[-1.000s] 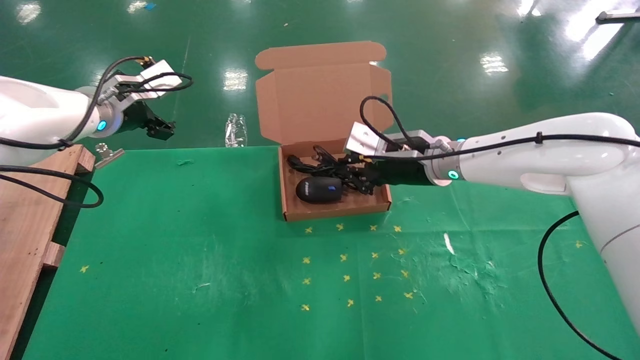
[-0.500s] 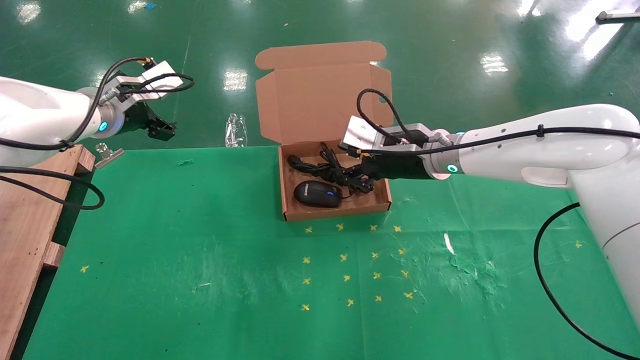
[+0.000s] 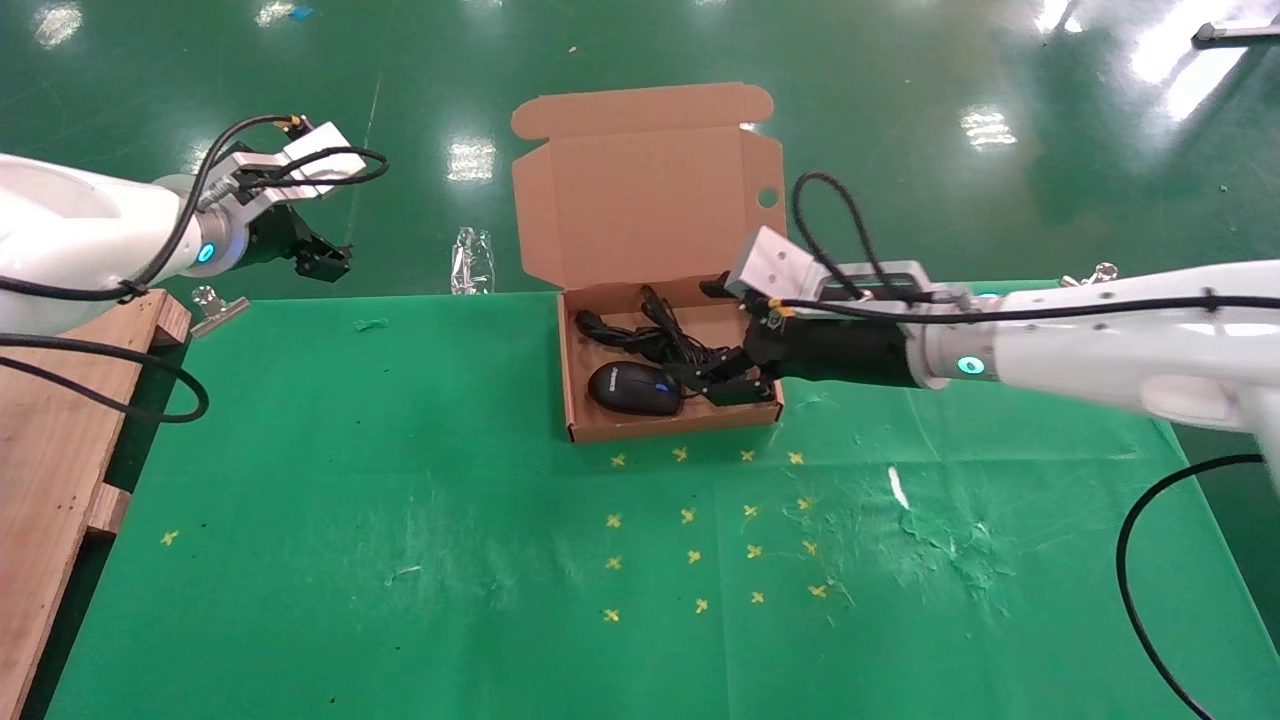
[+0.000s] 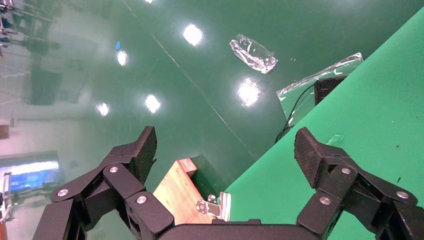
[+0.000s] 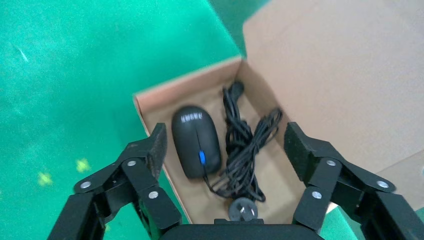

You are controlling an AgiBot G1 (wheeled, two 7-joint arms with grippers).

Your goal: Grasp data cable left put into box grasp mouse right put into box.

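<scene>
The brown cardboard box [image 3: 670, 425] stands open on the green table, lid upright. In it lie the black mouse [image 3: 635, 388] with its blue wheel, near the front left, and the bundled black data cable [image 3: 650, 335] behind it. My right gripper [image 3: 735, 385] is open and empty, just above the box's right front corner. The right wrist view shows the mouse [image 5: 196, 140], the data cable [image 5: 247, 150] with its pronged plug [image 5: 243, 207] and the box's wall [image 5: 145, 107] between the spread fingers of the right gripper [image 5: 226, 142]. My left gripper [image 3: 320, 255] is open, parked far left.
A wooden pallet [image 3: 50, 450] sits at the table's left edge with a metal clip [image 3: 215, 310] by its corner. A clear plastic wrapper [image 3: 472, 260] lies on the floor behind the table. Yellow cross marks [image 3: 700, 520] dot the green cloth in front of the box.
The mouse has settled lower onto the box floor. My right gripper has drawn back to the right, away from the mouse and cable. The left arm has not moved.
</scene>
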